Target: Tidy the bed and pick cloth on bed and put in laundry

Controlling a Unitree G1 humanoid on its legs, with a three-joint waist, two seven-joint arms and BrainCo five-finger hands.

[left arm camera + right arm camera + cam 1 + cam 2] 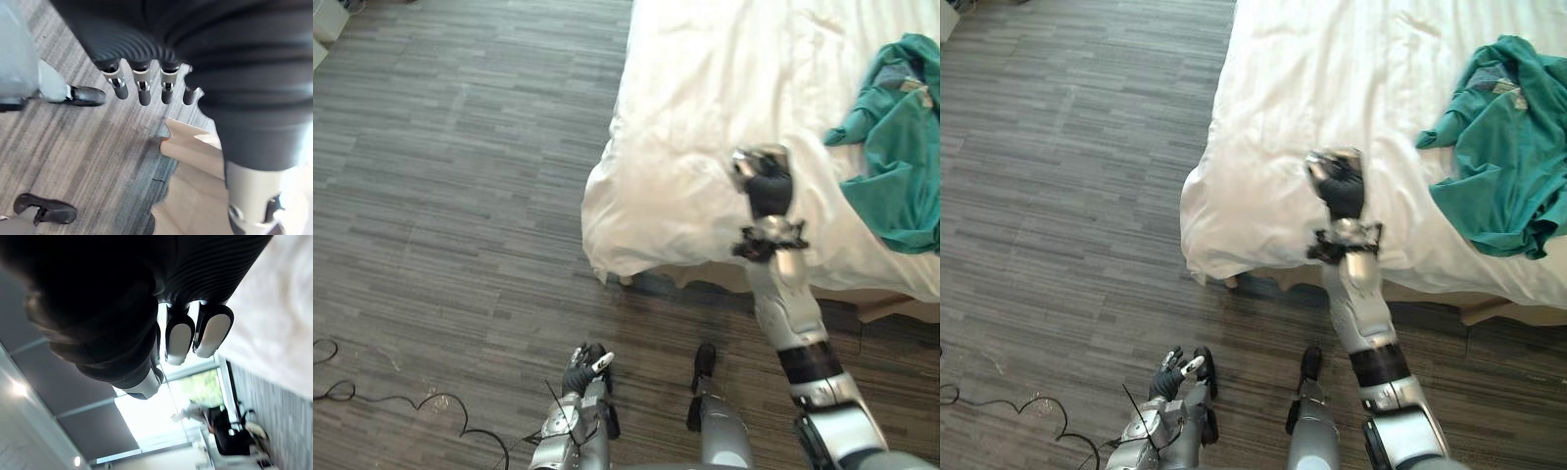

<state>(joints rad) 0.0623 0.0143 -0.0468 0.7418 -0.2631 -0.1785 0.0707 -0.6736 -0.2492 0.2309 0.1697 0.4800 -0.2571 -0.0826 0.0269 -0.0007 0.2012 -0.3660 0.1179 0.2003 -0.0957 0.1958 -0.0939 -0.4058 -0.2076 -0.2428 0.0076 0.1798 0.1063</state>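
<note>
Right hand (770,189) hangs over the white bed (695,88) near its lower edge, centre-right of the frame, fingers curled in with nothing in them. Left hand (584,370) sits low at the bottom, above the floor (460,196), fingers loosely straight. The green cloth (896,147) lies crumpled at the right edge of the frame, well apart from the right hand. I'd judge this the reach for it: next the hand must open, travel right and close on a fold.

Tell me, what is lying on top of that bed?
A white cover spreads over the bed, and a crumpled teal garment lies on it toward the right. Anything beneath cover or garment is hidden.
</note>
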